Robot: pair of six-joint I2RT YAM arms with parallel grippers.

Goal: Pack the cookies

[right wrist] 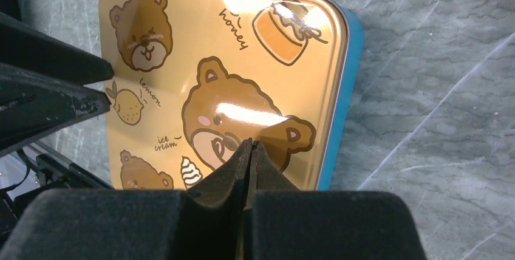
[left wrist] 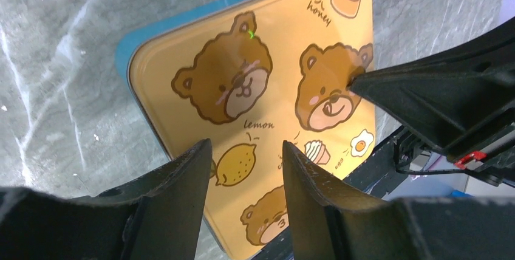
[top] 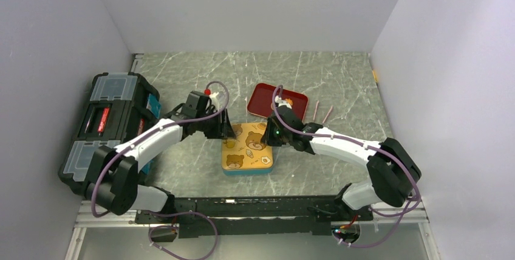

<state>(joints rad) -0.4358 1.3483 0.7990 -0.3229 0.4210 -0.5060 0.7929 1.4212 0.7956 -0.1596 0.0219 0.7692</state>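
Observation:
The teal tin [top: 248, 171] lies shut at the middle of the table. Its yellow lid with bear drawings shows in the top view [top: 246, 147], the left wrist view [left wrist: 255, 71] and the right wrist view [right wrist: 212, 47]. My left gripper [top: 226, 131] is open and empty, its jaws just above the lid's left part [left wrist: 243, 144]. My right gripper [top: 268, 137] is shut and empty, its tip over the lid near the right edge [right wrist: 249, 143]. No cookies show; the lid hides the tin's inside.
A red tray [top: 261, 97] lies behind the tin, partly under the right arm, with a small orange spot [top: 291, 103] that I cannot identify. Two thin pink sticks [top: 322, 112] lie to its right. A black toolbox [top: 109, 126] stands at the left. White walls enclose the table.

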